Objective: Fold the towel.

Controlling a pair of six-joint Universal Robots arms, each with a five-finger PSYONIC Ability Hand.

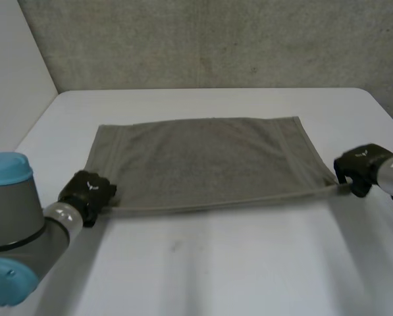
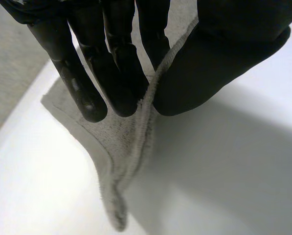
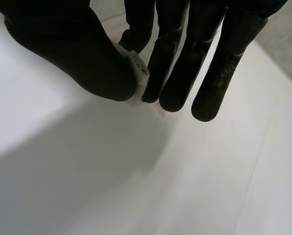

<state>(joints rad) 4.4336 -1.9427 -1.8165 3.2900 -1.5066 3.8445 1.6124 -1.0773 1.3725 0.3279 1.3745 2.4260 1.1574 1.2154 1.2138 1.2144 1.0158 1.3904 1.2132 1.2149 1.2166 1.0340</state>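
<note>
Grey towel (image 1: 203,161) lay spread at mid-frame on the white table (image 1: 216,276), its two near corners pinched.
At lower left, the left hand (image 1: 87,191) pinched the near-left corner between thumb and fingers; at the right edge, the right hand (image 1: 357,168) pinched the near-right corner likewise.

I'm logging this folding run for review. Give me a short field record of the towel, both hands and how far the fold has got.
towel: grey, spread out in one layer, far edge lying on the table
near edge: stretched straight between the two hands, seemingly raised a little off the table
left hand: pinches the near-left corner between thumb and fingers
right hand: pinches the near-right corner between thumb and fingers
table: white
fold progress: no fold made yet
</note>
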